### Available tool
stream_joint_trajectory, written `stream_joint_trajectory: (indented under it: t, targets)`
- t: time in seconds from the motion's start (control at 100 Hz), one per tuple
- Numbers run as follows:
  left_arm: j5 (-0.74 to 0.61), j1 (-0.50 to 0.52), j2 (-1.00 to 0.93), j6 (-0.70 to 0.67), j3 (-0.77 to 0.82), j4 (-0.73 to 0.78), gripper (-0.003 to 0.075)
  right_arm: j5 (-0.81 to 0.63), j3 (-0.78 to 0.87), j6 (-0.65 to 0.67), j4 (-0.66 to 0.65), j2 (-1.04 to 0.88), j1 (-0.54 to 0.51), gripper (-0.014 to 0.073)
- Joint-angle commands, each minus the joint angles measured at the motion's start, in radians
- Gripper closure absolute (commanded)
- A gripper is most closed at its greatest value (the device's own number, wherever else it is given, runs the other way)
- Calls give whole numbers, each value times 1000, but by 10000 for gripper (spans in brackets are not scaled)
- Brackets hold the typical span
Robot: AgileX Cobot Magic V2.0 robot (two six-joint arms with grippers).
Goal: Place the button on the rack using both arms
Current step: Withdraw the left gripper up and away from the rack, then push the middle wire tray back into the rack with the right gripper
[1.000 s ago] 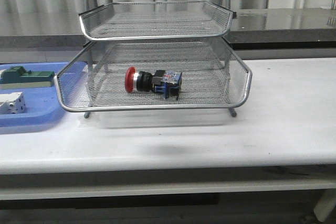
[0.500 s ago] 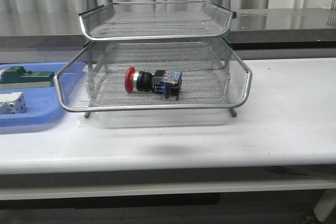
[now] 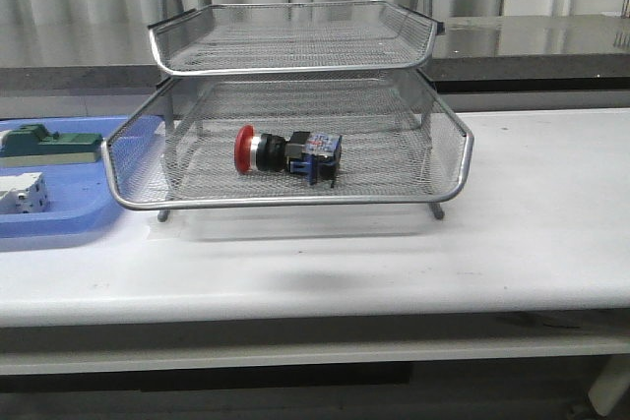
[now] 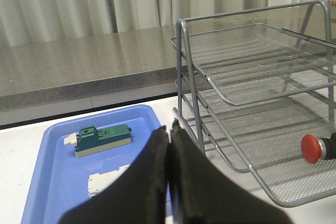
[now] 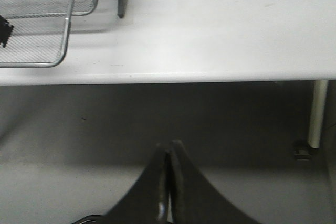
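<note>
White table (image 3: 551,233) with a rounded front edge, one pale leg (image 5: 316,113) showing beneath it. Behind, a grey speckled counter (image 4: 79,66) runs the width of the room, backed by pale pleated curtains (image 4: 68,3) (softly lit). Grey floor (image 5: 79,129) lies below.

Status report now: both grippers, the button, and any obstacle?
Left gripper shut, empty, in front of the blue tray. Right gripper shut, empty, off the table edge. Button lying in the rack, lower tray. No obstacle seen.
</note>
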Motion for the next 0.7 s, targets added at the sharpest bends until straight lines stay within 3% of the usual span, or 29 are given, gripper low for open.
stream_joint_trajectory:
  t: [0.0, 0.38, 0.54, 0.69]
  targets:
    - [-83, 0, 8, -12, -26, -14, 741, -69, -34, 1, 67, 31, 0, 662]
    - [-83, 0, 8, -12, -26, -14, 741, -181, -34, -204, 395, 254, 1, 660]
    - [-83, 0, 8, -12, -26, -14, 741, -195, -34, -238, 437, 367, 18, 660]
    - [-83, 0, 8, -12, -26, -14, 741, -235, -34, -242, 437, 465, 118, 660]
